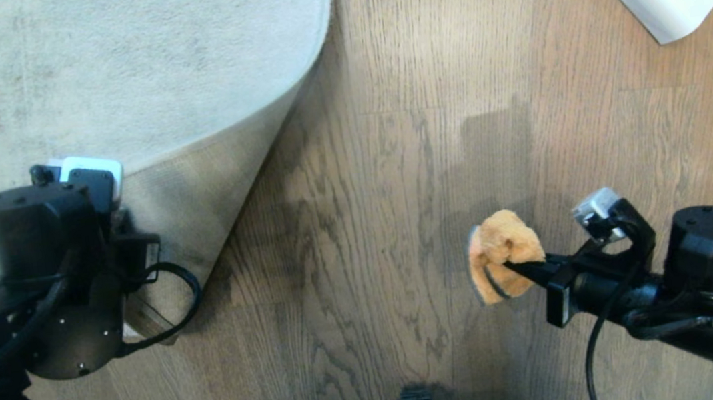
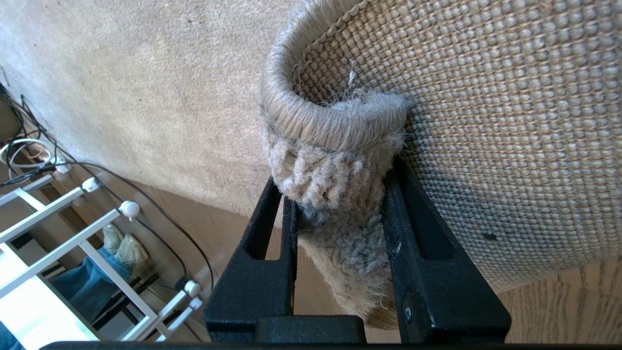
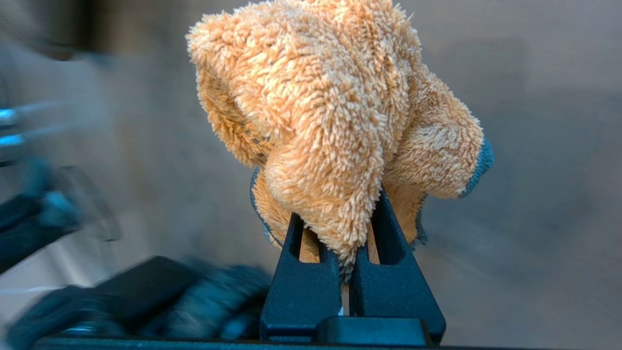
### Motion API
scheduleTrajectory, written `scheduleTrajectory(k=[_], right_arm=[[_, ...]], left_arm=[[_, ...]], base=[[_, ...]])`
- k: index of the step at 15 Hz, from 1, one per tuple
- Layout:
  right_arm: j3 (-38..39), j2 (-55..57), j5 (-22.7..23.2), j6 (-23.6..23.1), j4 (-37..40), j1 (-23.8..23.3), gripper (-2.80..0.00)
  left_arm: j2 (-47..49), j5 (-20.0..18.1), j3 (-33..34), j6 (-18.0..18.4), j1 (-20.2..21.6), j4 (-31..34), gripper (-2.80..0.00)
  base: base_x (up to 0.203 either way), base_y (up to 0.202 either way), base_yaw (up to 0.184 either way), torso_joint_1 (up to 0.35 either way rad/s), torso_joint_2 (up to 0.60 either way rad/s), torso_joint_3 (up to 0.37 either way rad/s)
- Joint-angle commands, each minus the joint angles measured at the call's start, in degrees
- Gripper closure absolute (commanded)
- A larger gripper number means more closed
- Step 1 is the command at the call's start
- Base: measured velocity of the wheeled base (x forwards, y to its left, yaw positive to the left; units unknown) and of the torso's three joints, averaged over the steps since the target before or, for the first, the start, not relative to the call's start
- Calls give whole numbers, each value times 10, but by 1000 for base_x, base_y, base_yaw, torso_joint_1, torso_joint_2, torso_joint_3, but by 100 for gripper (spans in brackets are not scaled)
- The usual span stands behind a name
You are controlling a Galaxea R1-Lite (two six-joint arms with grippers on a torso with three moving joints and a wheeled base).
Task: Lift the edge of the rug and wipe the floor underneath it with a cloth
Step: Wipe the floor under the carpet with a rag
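No readable text, labels, brands, nos. or signs in any view.

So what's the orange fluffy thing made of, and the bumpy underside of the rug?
The cloth looks like soft microfibre: long fuzzy orange strands, with grey-blue trim. The rug edge seems woven, its tan backing a grid of little knots, its border wrapped in yarn. The floor looks like wood-grain planks, though real wood or laminate is unclear.
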Motion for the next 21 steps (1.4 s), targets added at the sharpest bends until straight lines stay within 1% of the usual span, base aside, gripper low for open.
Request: scheduleTrajectory(k=[1, 3, 6, 8, 9, 13, 15, 17, 20, 21], right_arm=[[-28, 42, -13, 10, -9, 58, 0], [-60, 62, -53, 28, -12, 97, 0], [-62, 58, -89, 51, -13, 108, 0], [-58, 51, -92, 52, -13, 120, 0], [-58, 51, -92, 55, -13, 135, 0], [-72, 69, -94, 68, -13, 223, 0], [-106, 113, -94, 68, -13, 262, 0], [-159, 165, -94, 68, -14, 290, 0], [-237, 237, -97, 74, -18, 311, 0], [-262, 260, -110, 76, -20, 313, 0]], left_arm=[[0, 3, 1, 1, 0, -2, 0], [0, 3, 5, 1, 0, -2, 0], [-4, 2, 13, 0, 0, -6, 0], [-12, 2, 26, 0, 0, -14, 0], [-17, 2, 33, 0, 0, -15, 0], [-18, 2, 35, 0, 1, -16, 0], [-18, 2, 34, -1, 1, -16, 0], [-18, 2, 31, -1, 3, -16, 0], [-18, 2, 32, -3, 6, -16, 0], [-18, 2, 34, -7, 6, -16, 0]], base=[[0, 0, 0, 0, 0, 0], [0, 0, 0, 0, 0, 0], [0, 0, 0, 0, 0, 0], [0, 0, 0, 0, 0, 0], [0, 0, 0, 0, 0, 0], [0, 0, 0, 0, 0, 0], [0, 0, 0, 0, 0, 0], [0, 0, 0, 0, 0, 0], [0, 0, 0, 0, 0, 0], [0, 0, 0, 0, 0, 0]])
